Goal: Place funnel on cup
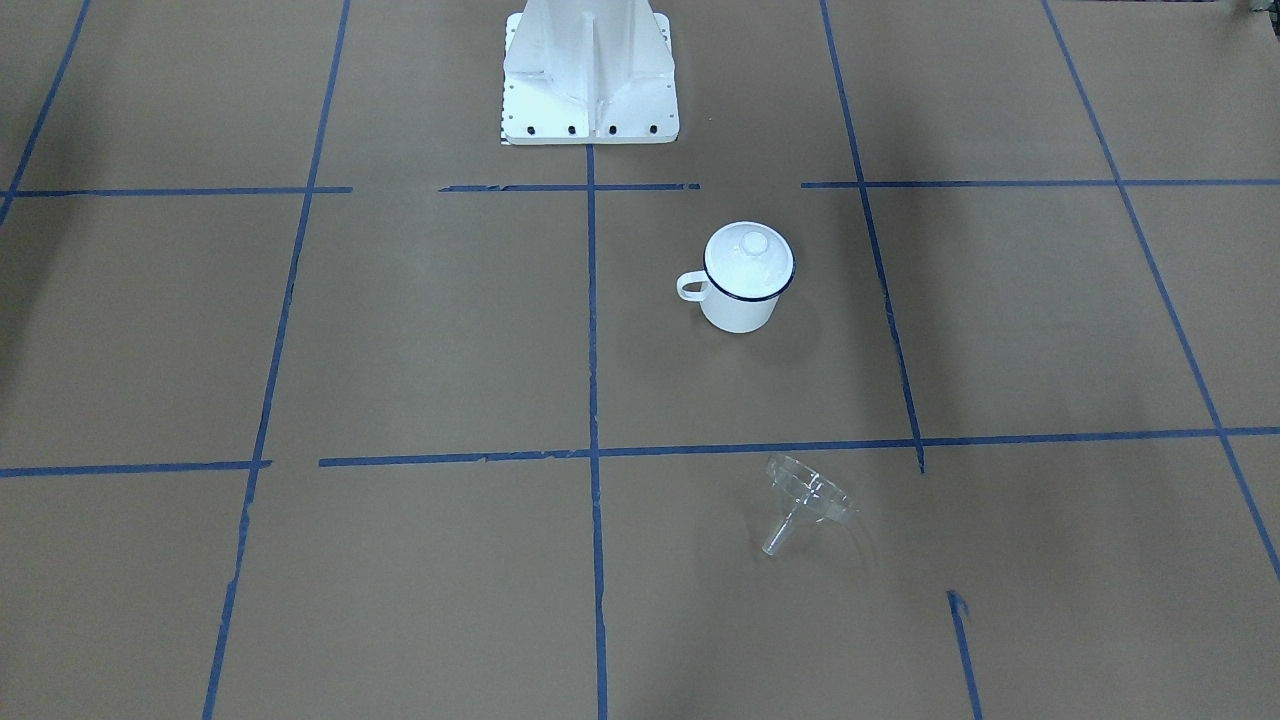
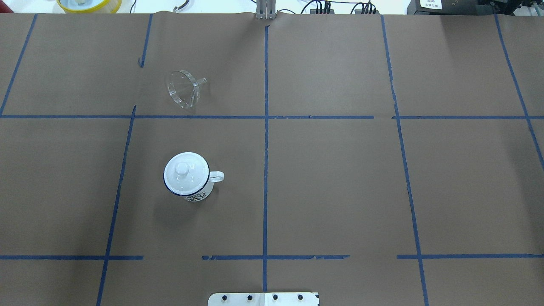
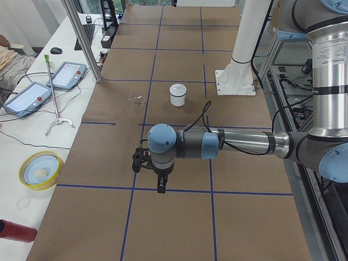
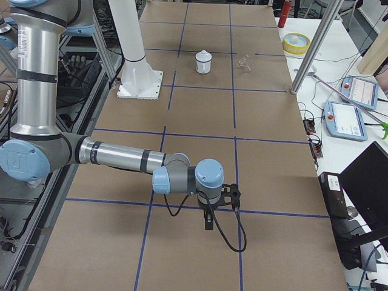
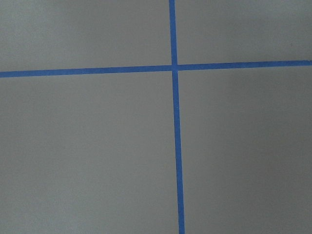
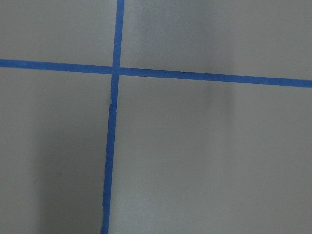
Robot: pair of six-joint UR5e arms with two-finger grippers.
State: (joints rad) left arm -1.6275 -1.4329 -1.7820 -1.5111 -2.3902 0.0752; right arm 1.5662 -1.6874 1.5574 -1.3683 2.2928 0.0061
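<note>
Overhead exterior showed one funnel (image 2: 183,89) and one cup (image 2: 199,195) on the table (image 2: 340,191), both in the half on the robot's left. The funnel lay on its side near the table's far edge, its spout pointing toward the middle line of blue tape (image 2: 266,140). The cup stood upright well apart from it, closer to the robot's edge, with its handle turned toward the middle. One white knobbed lid (image 2: 186,173) sat on the cup and covered its mouth. One white robot base (image 2: 263,298) stood at the middle of the near edge. The left pincer (image 3: 161,185) hung over the table's left end and the right pincer (image 4: 208,219) over its right end, both far from the cup and funnel. Whether either pincer was wide or narrow could not be told; the wrist views showed only taped table.
</note>
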